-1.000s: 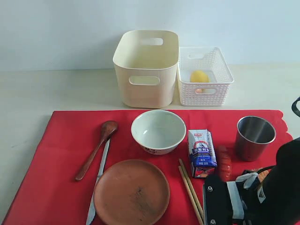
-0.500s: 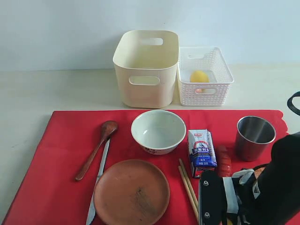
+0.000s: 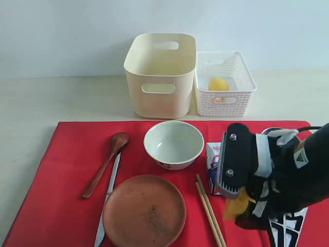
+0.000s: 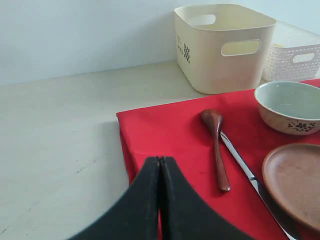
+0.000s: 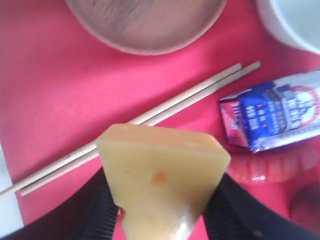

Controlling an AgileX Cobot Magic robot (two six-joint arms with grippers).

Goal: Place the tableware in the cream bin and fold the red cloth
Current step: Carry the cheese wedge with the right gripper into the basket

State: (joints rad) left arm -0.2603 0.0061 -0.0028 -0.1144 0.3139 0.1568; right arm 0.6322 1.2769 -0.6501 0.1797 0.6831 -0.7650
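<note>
On the red cloth lie the white bowl, brown plate, wooden spoon, silver knife and chopsticks. The cream bin stands behind the cloth. My right gripper hangs above the cloth's right part, shut on a yellow wedge of food, over the chopsticks. The right arm hides the steel cup. My left gripper is shut on nothing, over the cloth's left edge, short of the spoon. It is outside the exterior view.
A white perforated basket holding a lemon stands right of the cream bin. A blue-white carton lies beside the bowl, partly behind my right arm. A red sausage lies by the carton.
My right arm has risen from the front right corner and moved toward the back, lifting the yellow wedge off the cloth. It now covers the steel cup and the sausage.
</note>
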